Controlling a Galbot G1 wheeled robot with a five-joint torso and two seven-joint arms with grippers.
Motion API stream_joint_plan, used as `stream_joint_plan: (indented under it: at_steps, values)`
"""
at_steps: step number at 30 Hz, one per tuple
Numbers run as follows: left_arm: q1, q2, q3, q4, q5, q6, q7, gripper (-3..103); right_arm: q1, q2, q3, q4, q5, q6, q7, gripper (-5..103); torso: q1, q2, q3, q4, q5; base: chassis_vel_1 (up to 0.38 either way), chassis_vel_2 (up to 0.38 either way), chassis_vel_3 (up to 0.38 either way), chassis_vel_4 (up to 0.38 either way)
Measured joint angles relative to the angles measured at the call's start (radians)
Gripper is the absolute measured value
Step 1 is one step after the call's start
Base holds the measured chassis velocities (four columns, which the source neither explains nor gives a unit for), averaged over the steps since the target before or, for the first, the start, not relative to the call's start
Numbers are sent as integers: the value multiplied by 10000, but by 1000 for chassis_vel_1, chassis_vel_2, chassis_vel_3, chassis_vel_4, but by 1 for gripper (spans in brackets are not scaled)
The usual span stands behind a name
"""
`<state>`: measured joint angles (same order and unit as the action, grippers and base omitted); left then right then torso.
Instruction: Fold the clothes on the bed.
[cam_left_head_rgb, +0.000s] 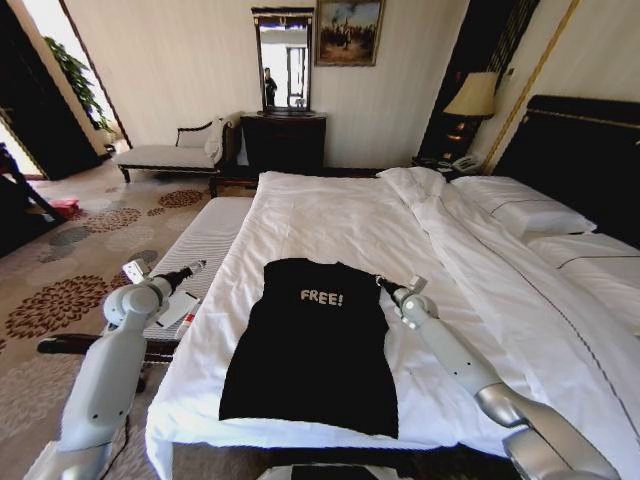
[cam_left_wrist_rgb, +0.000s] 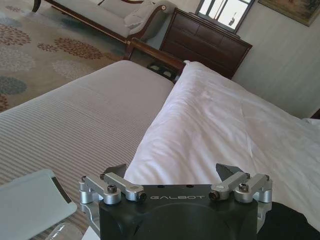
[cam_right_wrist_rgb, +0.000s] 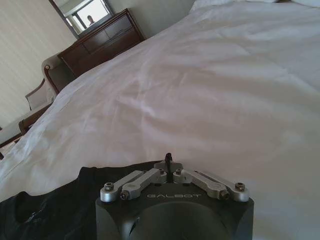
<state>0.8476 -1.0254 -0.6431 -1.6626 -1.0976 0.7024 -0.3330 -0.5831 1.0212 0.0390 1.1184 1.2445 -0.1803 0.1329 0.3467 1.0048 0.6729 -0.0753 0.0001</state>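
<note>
The clothes (cam_left_head_rgb: 310, 345), a black T-shirt with white "FREE!" lettering, lie flat on the near part of the bed (cam_left_head_rgb: 330, 215), sleeves tucked in so the outline is a tall rectangle. My left gripper (cam_left_head_rgb: 195, 267) hangs off the bed's left side over the bench edge, a short way from the shirt's upper left corner. In the left wrist view it (cam_left_wrist_rgb: 172, 170) is open with nothing in it, and the shirt (cam_left_wrist_rgb: 292, 225) is just in sight. My right gripper (cam_left_head_rgb: 383, 283) sits at the shirt's upper right corner. Its fingers (cam_right_wrist_rgb: 169, 159) are shut beside the black fabric (cam_right_wrist_rgb: 50, 210).
A narrow white-cushioned bench (cam_left_head_rgb: 205, 240) runs along the bed's left side with small white items (cam_left_head_rgb: 175, 310) on it. Beyond stand a pale chaise (cam_left_head_rgb: 170, 150) and a dark dresser (cam_left_head_rgb: 283, 140). Pillows (cam_left_head_rgb: 520, 210) and folded duvet lie right, patterned carpet left.
</note>
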Motion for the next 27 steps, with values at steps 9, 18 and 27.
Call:
stream_joint_plan:
  at_steps: [9, 18, 27]
  values:
    - [-802, -112, 735, 615, -124, 6, 28, 100, 190, -11, -117, 63, -258, 499, -184, 0, 0, 0, 0, 5, -2, 0, 0, 0, 0]
    - [-3663, -1100, 2510, 3747, -1368, 317, -37, 100, 328, 6, -354, 55, -447, 675, -109, 0, 1, -1, 1, -6, -1, 0, 0, 0, 0]
    - [-5108, -2513, 3069, 6861, 500, 330, 2393, 100, 116, -46, -389, 130, -680, 665, -29, 0, 2, -1, 1, 3, 0, 0, 0, 0, 0]
